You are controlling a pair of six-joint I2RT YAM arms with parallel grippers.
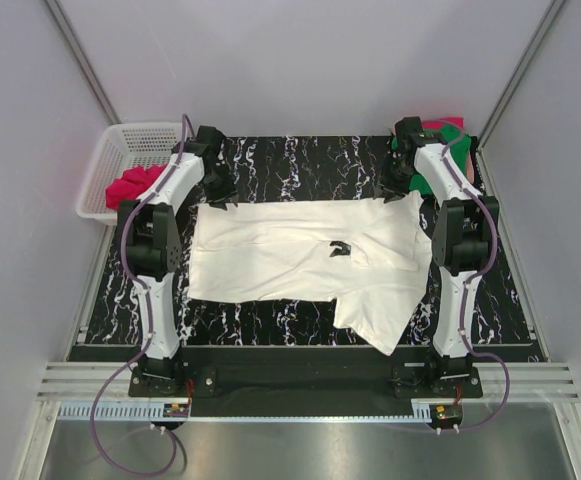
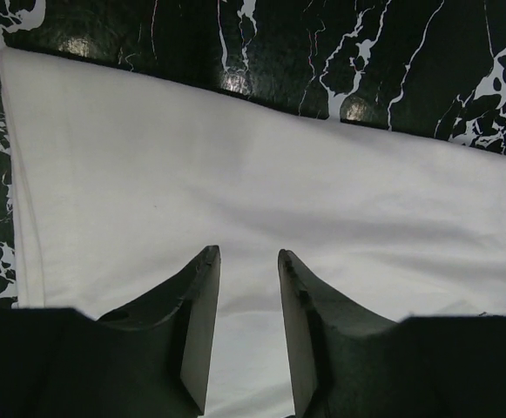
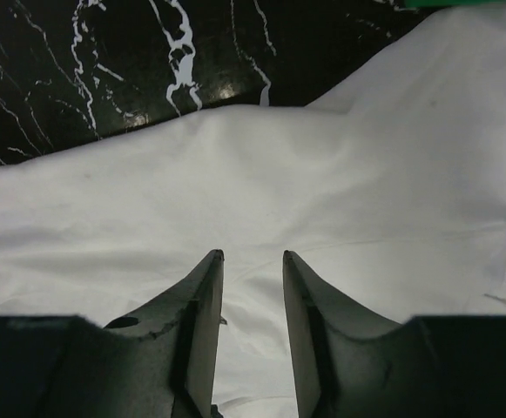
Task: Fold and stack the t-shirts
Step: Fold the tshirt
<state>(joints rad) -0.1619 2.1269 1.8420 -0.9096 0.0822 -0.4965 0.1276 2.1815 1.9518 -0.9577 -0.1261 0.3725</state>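
Observation:
The white t-shirt (image 1: 290, 258) lies spread flat on the black marble table (image 1: 300, 160), one part hanging toward the near right. My left gripper (image 1: 216, 188) hovers at its far left corner. In the left wrist view that gripper (image 2: 248, 252) is open, with only white cloth (image 2: 261, 174) beneath it. My right gripper (image 1: 401, 178) stands at the shirt's far right corner. It is also open (image 3: 253, 254) over rumpled white fabric (image 3: 322, 174), holding nothing. The pinkish-red t-shirt (image 1: 130, 186) is bunched in the basket. The green t-shirt (image 1: 454, 134) lies at the back right.
A white plastic basket (image 1: 120, 140) sits on the table's far left corner. A small dark mark (image 1: 342, 248) shows on the white shirt's middle. Grey walls enclose the table on three sides. A strip of green (image 3: 462, 3) shows at the right wrist view's top edge.

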